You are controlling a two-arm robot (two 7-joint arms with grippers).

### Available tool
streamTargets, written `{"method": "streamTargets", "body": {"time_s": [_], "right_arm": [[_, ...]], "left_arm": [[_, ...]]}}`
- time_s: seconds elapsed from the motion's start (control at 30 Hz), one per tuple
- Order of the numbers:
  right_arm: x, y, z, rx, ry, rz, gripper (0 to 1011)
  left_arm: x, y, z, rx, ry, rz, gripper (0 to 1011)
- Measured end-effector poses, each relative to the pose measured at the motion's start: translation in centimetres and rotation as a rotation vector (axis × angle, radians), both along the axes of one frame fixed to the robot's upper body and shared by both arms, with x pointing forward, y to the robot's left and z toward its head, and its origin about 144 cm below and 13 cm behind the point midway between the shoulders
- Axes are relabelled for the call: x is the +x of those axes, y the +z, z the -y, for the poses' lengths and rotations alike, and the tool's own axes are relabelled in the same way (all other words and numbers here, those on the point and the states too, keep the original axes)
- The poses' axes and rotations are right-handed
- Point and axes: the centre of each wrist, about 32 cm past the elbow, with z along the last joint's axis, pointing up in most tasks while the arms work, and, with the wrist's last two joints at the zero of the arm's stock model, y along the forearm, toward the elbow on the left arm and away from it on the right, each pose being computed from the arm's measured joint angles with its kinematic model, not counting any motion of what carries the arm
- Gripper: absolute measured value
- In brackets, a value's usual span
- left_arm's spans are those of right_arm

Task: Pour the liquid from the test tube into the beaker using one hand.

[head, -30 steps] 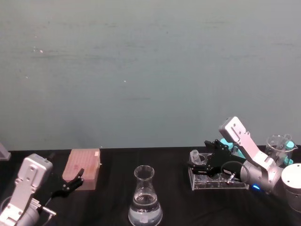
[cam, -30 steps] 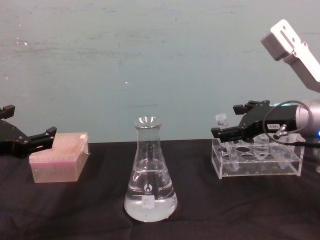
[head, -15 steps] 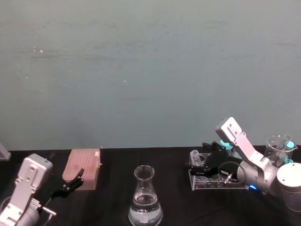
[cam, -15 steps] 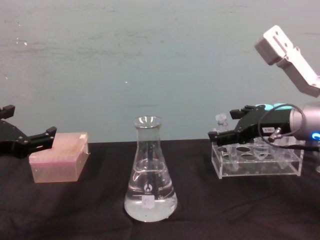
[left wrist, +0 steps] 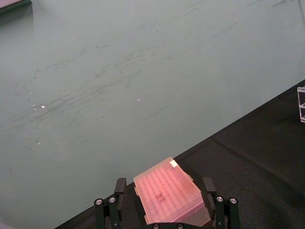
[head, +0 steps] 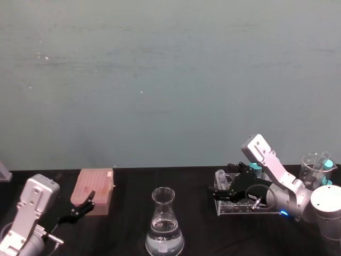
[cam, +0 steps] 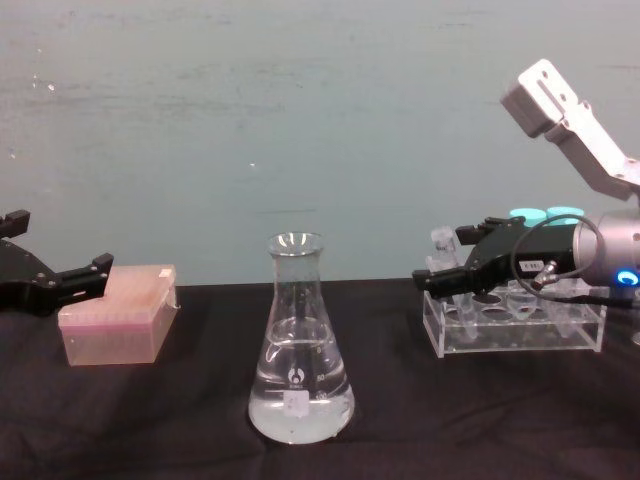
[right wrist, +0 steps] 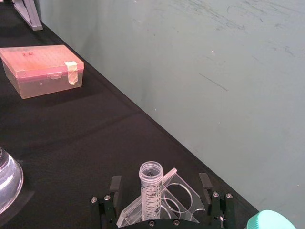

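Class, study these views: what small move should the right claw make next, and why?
Probably close the right claw on the test tube: its open fingers flank the tube, which stands in the clear rack, not yet gripped. The left claw sits parked by the pink box.

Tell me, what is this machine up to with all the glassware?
The right gripper is open around a small test tube standing in a clear rack. Its fingers sit either side without clamping it. The beaker, partly filled with clear liquid, stands mid-table. Nothing is being poured. The left gripper rests open near a pink box.
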Motion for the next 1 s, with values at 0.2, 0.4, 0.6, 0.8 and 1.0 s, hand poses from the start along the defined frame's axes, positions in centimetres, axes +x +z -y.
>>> {"method": "streamTargets", "body": {"time_s": [0.2, 0.4, 0.6, 0.8, 1.0], "right_arm": [[0.0, 0.03, 0.05, 0.0, -0.001, 0.001, 1004], [0.01, 0.08, 0.07, 0.0, -0.001, 0.002, 1004], [0.0, 0.08, 0.08, 0.0, -0.001, 0.002, 977], [-0.01, 0.07, 0.09, 0.0, -0.002, 0.002, 830], [-0.02, 0.06, 0.1, 0.001, -0.002, 0.002, 663]], "left_arm": [[0.0, 0.0, 0.0, 0.0, 0.0, 0.0, 1000], [0.0, 0.0, 0.0, 0.0, 0.0, 0.0, 1000], [0.0, 0.0, 0.0, 0.0, 0.0, 0.0, 1000], [0.0, 0.0, 0.0, 0.0, 0.0, 0.0, 1000], [0.0, 0.0, 0.01, 0.0, 0.0, 0.0, 1000]]}}
